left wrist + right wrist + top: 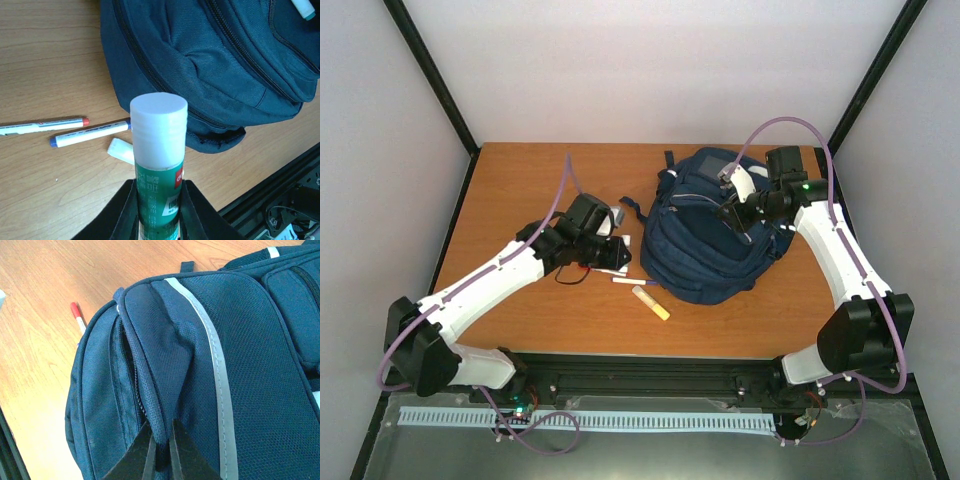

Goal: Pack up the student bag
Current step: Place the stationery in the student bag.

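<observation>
My left tool (159, 212) clamps a green glue stick (159, 130). My right tool (161, 452) pinches a fold of the student bag (240, 355) beside its zip (131, 375), probably the opening's lip. The fabric is soft and sags. The bag lies right of centre on the surface (520, 180).

The top camera looks down on the whole table (520, 180) from its near edge, and both wrist cameras see the same student bag (705, 240) closely.
</observation>
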You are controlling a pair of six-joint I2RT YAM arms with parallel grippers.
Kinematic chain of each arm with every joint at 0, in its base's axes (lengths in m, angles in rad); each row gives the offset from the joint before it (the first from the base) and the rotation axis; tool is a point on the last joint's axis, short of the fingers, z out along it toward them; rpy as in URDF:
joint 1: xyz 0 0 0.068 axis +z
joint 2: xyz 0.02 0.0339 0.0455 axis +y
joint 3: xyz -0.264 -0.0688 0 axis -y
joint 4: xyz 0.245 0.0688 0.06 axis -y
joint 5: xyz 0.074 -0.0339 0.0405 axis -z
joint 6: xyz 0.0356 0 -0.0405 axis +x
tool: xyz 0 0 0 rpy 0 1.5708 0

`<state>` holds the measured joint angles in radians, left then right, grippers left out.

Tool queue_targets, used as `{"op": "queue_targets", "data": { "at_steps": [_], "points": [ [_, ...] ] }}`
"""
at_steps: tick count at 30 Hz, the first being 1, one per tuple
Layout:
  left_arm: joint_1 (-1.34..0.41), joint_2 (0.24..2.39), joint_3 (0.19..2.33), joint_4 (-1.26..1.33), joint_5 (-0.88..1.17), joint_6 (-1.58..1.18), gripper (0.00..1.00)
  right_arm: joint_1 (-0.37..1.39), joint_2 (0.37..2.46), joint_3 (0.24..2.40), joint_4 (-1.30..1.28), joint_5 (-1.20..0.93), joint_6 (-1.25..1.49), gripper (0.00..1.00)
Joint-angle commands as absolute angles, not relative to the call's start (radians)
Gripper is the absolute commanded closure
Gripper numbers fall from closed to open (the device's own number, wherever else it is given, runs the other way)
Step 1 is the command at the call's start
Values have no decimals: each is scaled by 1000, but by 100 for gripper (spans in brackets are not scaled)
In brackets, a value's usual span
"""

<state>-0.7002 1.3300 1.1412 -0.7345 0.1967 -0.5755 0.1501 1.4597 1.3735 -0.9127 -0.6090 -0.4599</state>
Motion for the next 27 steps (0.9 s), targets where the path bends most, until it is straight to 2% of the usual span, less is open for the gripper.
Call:
{"op": "queue_targets", "data": {
  "at_steps": [1,7,19,27],
  "points": [
    [-701,1316,1144,-698,232,-576,99,149,1424,1381,-871,-671,-460,97],
    [-701,1372,1137,-608,316,-625,99,149,1430,1408,-873,-701,-448,97],
    [-741,1531,1183,-154,532,-833,99,149,1478,1502,-880,-744,-342,97],
    [-779,1710,1354,-112,547,-935,99,149,1508,1579,-884,-805,-269,97]
  ]
}}
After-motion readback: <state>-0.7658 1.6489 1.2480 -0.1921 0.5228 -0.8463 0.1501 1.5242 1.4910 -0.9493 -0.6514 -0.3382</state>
